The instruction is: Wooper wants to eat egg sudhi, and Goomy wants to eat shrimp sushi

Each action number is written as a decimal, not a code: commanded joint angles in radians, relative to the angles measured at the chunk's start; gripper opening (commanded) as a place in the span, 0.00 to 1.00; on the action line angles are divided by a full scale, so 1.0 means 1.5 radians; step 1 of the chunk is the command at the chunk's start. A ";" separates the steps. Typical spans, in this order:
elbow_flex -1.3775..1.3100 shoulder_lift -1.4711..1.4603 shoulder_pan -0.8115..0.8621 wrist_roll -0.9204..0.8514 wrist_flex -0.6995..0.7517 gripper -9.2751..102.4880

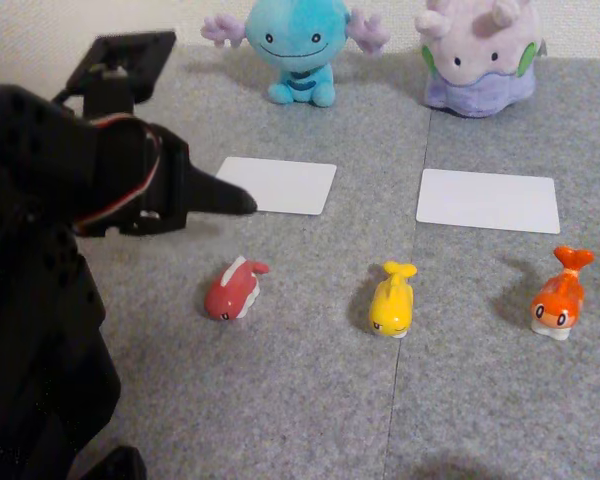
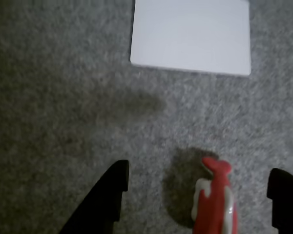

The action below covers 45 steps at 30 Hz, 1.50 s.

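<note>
While your jaws [image 2: 198, 190] hang part open over the grey carpeted bench [image 1: 480, 400], the wrist view shows a black fingertip [image 2: 112, 187] at each lower corner and the red fish figure [image 2: 215, 202] between them, nearer the right one, touching neither. In the other view the egg sudhi [image 1: 392, 298] lies at about 4 o'clock from the picture's centre, its long axis running from 12 to 6, forked tail at 12 and face towards the camera. The shrimp sushi [image 1: 560, 295] stands at 3 o'clock of it, well apart, tail raised at 12, eyes at 6. The red fish sits at 9 o'clock of the yellow one, tail towards 2. One white card [image 1: 280, 185] lies at 12 o'clock of the red fish, a second white card [image 1: 488, 200] between the yellow and orange figures' lines. Wooper [image 1: 295, 45] sits beyond the first card, Goomy [image 1: 477, 55] beyond the second, both facing you.
</note>
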 commanded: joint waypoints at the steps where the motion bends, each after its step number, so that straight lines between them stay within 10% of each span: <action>1: -0.053 -0.015 0.003 0.002 -0.008 0.38; 19: -0.709 -0.875 0.346 -0.233 0.183 0.38; 36: -0.730 -1.231 0.494 -0.400 0.049 0.38; 45: -0.729 -1.261 0.508 -0.391 0.015 0.20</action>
